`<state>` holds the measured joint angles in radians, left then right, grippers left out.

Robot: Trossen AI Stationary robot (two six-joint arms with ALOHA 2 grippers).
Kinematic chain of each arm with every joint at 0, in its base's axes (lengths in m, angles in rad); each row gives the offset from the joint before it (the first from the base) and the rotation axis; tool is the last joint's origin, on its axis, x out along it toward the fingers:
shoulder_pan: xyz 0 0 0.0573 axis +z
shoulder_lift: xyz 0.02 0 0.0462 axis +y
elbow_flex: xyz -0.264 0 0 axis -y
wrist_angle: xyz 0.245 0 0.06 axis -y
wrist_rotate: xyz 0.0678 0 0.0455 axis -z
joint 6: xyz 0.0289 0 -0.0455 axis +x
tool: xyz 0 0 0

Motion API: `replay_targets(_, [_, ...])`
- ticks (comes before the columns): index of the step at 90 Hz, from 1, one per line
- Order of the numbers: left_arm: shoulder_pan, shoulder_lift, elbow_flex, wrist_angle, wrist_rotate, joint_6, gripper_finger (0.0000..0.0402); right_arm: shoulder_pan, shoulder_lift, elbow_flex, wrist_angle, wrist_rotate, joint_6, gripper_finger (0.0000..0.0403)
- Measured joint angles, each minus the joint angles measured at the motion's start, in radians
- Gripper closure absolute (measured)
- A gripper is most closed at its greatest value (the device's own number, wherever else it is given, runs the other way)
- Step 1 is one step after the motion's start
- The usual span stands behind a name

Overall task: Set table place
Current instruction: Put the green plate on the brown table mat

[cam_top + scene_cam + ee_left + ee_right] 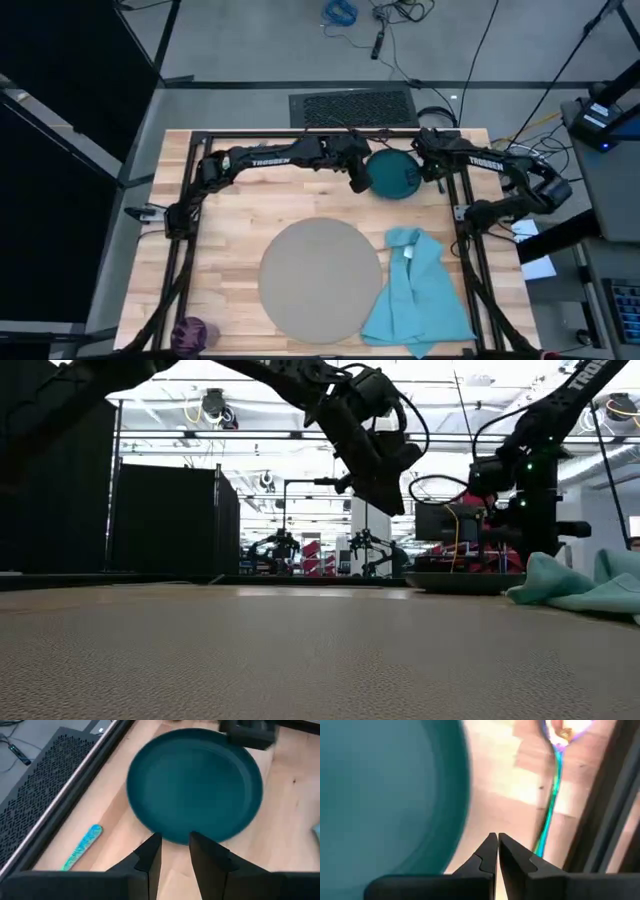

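Note:
The dark teal plate (393,173) lies flat on the table (230,230) near its far edge. My left gripper (175,842) hangs open above the plate's left rim (175,839), well clear of the table in the low view (385,485). My right gripper (497,842) is shut just off the plate's right rim (455,820) and holds nothing. The round grey mat (320,278) lies in the middle, and the light blue napkin (415,290) lies crumpled at its right. A purple cup (193,333) lies at the near left corner.
One iridescent blue-green piece of cutlery (82,847) lies by the black frame rail left of the plate. Another (552,790) lies right of the plate beside the frame. The black frame (190,190) runs along the far edge and both sides of the table.

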<state>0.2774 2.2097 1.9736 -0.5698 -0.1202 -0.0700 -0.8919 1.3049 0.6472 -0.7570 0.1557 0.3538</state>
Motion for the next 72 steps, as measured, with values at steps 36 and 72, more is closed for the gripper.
replay_targets(36, [0.027, 0.005, 0.000, -0.062, 0.193, -0.085, 0.0316, 0.183, -0.465, 0.000, -0.172, -0.068, 0.054, 0.0403])
replay_targets(72, [0.030, 0.055, 0.001, 0.078, 0.195, -0.403, 0.0316, 0.483, -0.766, 0.000, 0.216, -0.343, 0.010, 0.0402])
